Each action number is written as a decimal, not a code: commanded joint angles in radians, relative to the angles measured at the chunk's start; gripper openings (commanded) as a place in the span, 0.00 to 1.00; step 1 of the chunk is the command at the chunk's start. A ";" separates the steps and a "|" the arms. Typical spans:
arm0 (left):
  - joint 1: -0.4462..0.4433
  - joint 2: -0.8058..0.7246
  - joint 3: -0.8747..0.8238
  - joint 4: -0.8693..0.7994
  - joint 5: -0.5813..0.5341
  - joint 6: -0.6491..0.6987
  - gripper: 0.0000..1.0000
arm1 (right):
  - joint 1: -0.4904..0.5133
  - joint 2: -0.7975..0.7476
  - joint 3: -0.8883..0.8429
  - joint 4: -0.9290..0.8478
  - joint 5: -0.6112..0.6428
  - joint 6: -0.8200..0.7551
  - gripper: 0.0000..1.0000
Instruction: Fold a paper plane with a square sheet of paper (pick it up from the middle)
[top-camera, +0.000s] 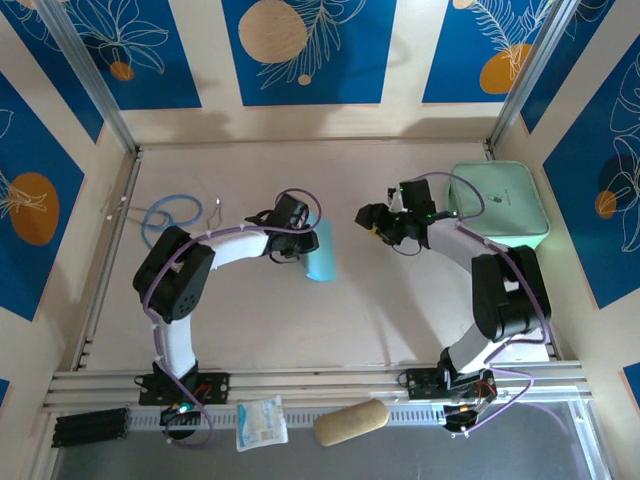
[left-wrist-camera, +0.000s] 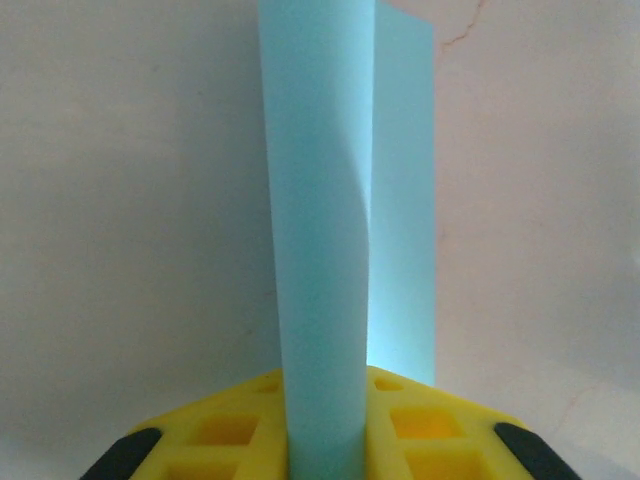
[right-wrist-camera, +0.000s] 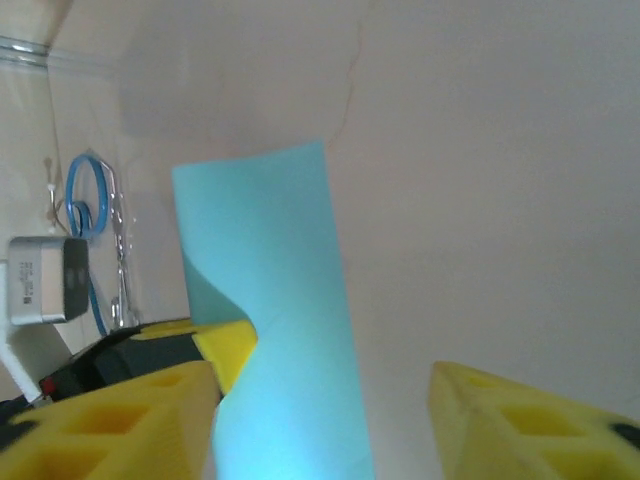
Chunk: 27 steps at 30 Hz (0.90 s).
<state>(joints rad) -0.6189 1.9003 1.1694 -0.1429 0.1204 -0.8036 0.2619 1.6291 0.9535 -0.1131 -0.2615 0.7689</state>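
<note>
The square sheet of paper (top-camera: 322, 252), thin and light blue, is bent over on itself into a loose long fold at the table's middle. My left gripper (top-camera: 303, 240) is shut on the sheet. In the left wrist view its yellow fingers (left-wrist-camera: 230, 430) pinch the sheet (left-wrist-camera: 320, 250), which rises straight up from them. My right gripper (top-camera: 368, 220) hovers just right of the sheet, apart from it. In the right wrist view that right gripper (right-wrist-camera: 320, 400) stands open, with the sheet (right-wrist-camera: 280, 300) ahead, nearer its left finger (right-wrist-camera: 120, 420). No pointed paper plane shape shows.
A mint-green zip case (top-camera: 500, 203) lies at the back right behind the right arm. A blue cable loop (top-camera: 170, 213) lies at the back left. A white snack packet (top-camera: 262, 422) and a tan oblong object (top-camera: 350, 423) rest on the front rail.
</note>
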 joint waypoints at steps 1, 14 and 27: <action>0.005 0.018 -0.009 -0.023 -0.031 0.029 0.19 | 0.043 0.058 0.022 0.007 -0.080 0.033 0.49; 0.006 0.032 -0.018 -0.030 -0.033 0.034 0.16 | 0.178 0.291 0.189 -0.115 -0.100 0.000 0.18; 0.006 0.009 0.010 -0.106 -0.074 0.038 0.22 | 0.197 0.405 0.267 -0.266 -0.021 -0.047 0.14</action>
<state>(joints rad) -0.6189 1.9205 1.1584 -0.1783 0.0841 -0.7788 0.4526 2.0003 1.1988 -0.2905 -0.3195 0.7506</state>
